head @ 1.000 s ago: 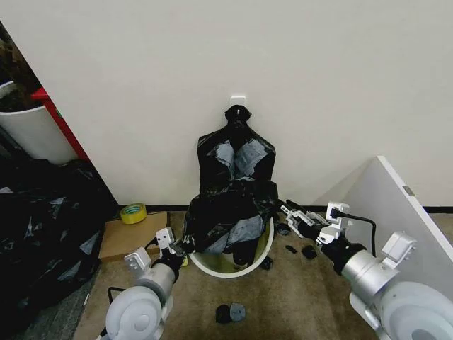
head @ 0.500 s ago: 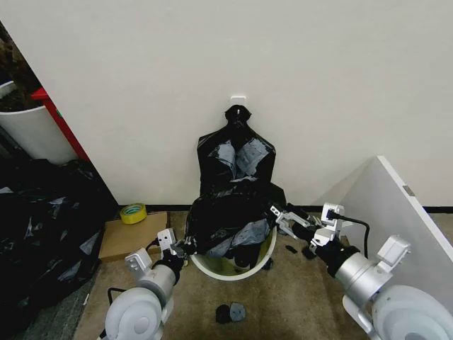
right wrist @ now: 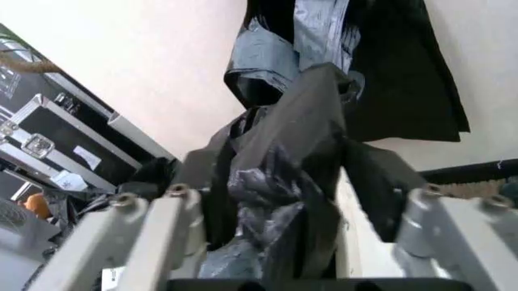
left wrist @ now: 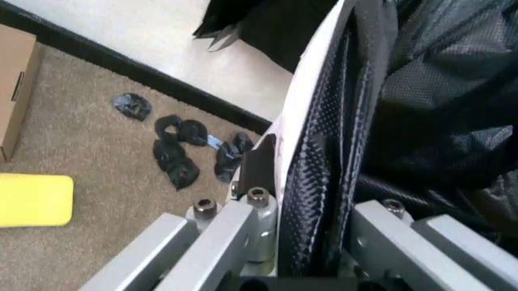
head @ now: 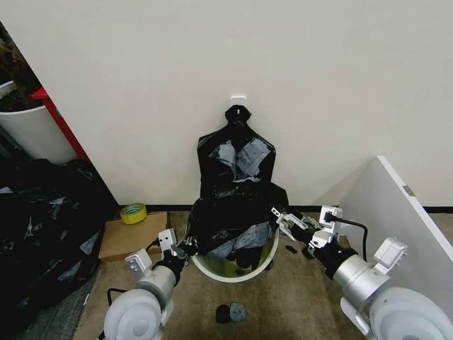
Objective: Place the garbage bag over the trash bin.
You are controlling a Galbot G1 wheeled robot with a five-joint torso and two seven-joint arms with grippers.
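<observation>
The glossy black garbage bag (head: 230, 216) hangs bunched over the round white trash bin (head: 233, 273), covering its back and sides while the front rim stays bare. My left gripper (head: 182, 248) is at the bin's left rim. In the left wrist view its fingers (left wrist: 242, 224) are shut on the bag's edge (left wrist: 324, 182) right against the white rim (left wrist: 312, 91). My right gripper (head: 278, 216) is at the bin's right rim and stands open. A crumpled fold of the bag (right wrist: 279, 200) lies between its spread fingers (right wrist: 174, 209).
A knot-topped bunch of black bags (head: 236, 152) hangs from a hook on the wall behind the bin. At left are a big heap of black plastic (head: 42, 227), a cardboard box (head: 124, 239) with a yellow tape roll (head: 132, 212), and a white cylinder (head: 32, 131). A white panel (head: 403, 212) stands right. Black scraps (head: 230, 312) litter the carpet.
My right gripper has stayed at the bin's right rim, and the bag lies between its fingers. The left gripper has stayed at the left rim.
</observation>
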